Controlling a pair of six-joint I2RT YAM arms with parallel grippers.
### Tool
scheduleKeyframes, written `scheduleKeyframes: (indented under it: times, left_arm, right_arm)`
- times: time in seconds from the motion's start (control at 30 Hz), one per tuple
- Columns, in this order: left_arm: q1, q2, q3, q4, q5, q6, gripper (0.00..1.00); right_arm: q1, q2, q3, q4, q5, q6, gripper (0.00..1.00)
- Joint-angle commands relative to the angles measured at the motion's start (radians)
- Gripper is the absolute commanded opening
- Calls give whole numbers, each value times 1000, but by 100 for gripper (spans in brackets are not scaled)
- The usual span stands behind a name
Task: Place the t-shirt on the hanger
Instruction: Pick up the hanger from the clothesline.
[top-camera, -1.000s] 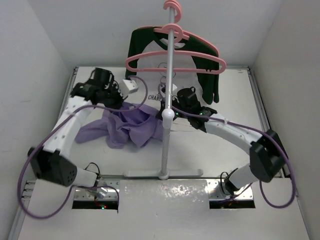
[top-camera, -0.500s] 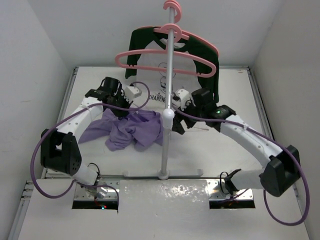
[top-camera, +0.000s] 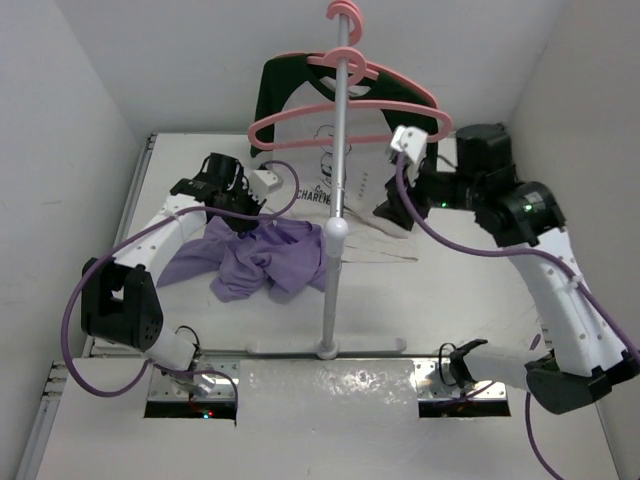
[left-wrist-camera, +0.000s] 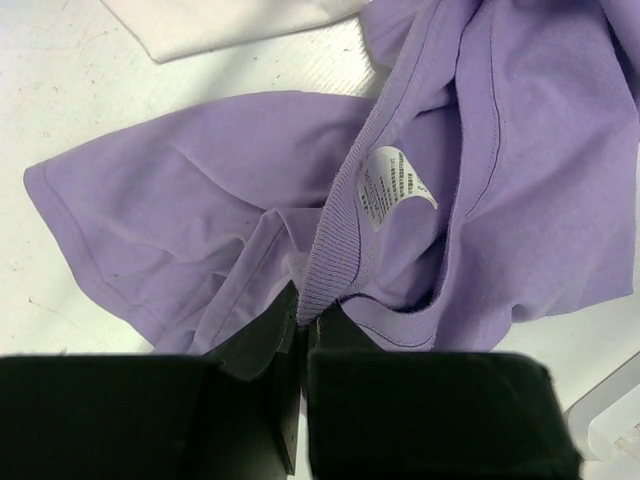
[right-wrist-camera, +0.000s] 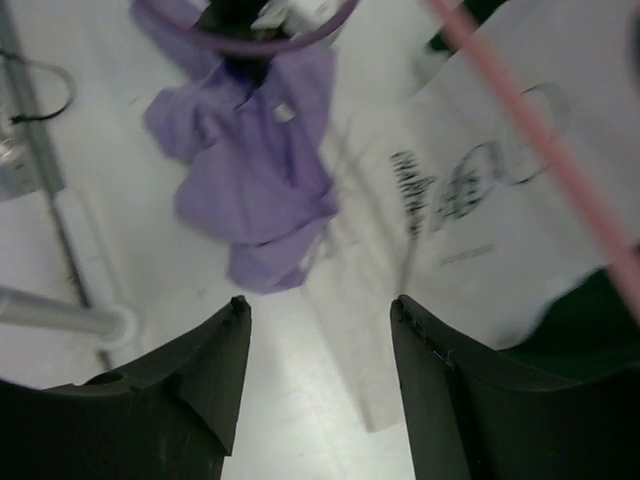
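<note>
Down at 9 o'clock from the pole (top-camera: 331, 290), the left fingers (left-wrist-camera: 255, 350) are pinched tight on the ribbed collar of the t-shirt (left-wrist-camera: 500, 200), which lies crumpled on the surface (top-camera: 450, 290). Over at 3 o'clock from the pole, the right fingers (right-wrist-camera: 440, 390) stand partly apart in the air, holding and touching nothing. They are near the right end of the hanger (top-camera: 300, 113), which hangs on the pole at 12 o'clock.
</note>
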Motion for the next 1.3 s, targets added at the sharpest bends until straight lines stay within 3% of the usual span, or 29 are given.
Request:
scheduleKeyframes:
  times: [0.0,0.13,0.5,0.83,1.27]
  left_arm:
    - [10,-44,-2,33,6,-13,0]
    - [8,-61,-8,40,3,-18,0]
    - [10,-80,-19,50,-3,-25,0]
    - [10,-77,-27,59,-6,-39,0]
    - [13,-74,-24,60,-17,-41,0]
  right_arm:
    - [-72,61,142,-74,1,-125,57]
    - [-160,179,365,-62,-39,-127,61]
    - [-247,478,701,152,-214,-56,61]
    - [-255,617,712,317,-351,71,62]
    - [-257,681,626,224,-378,34,52]
